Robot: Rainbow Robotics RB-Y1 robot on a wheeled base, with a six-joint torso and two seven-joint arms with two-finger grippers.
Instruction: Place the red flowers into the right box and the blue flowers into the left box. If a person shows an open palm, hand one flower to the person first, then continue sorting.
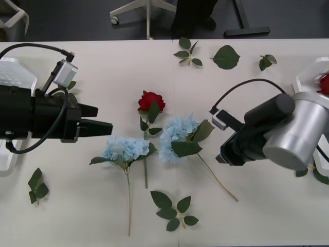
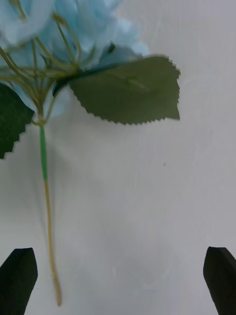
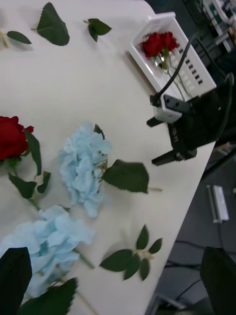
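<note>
A long off-white table (image 1: 247, 216) carries everything; beyond its far edge the floor is dark, with the white legs of a chair base (image 1: 144, 13) and a dark stand foot there. Taking the red rose (image 1: 150, 101) at mid-table as the landmark: two blue hydrangeas lie just on its near side, one (image 1: 125, 148) to its near left and one (image 1: 177, 136) to its near right, their stems running toward the near edge. The rose's stem passes between them. Loose leaf sprigs (image 1: 187, 51) lie well beyond the rose by the far edge, another sprig (image 1: 174, 208) lies well on its near side, and a small one (image 1: 37, 186) sits far to its left near the table's left edge.

The left gripper (image 1: 95, 119) hovers left of the rose, just beside the left hydrangea's head, its black fingers parted and holding nothing. The left box (image 1: 13, 74) sits at the table's left edge, behind that arm.

The right gripper (image 1: 222, 149) hangs right of the rose, beside the right hydrangea's stem (image 2: 48, 216); in its wrist view its fingers (image 2: 18, 280) stand wide apart with bare table and the stem between them, gripping nothing. The right box (image 3: 173, 61) lies at the table's right edge, far right of the rose, with two red roses (image 3: 158, 43) in it.

Bare table lies open between the rose and the far sprigs, and along the near edge to the right.
</note>
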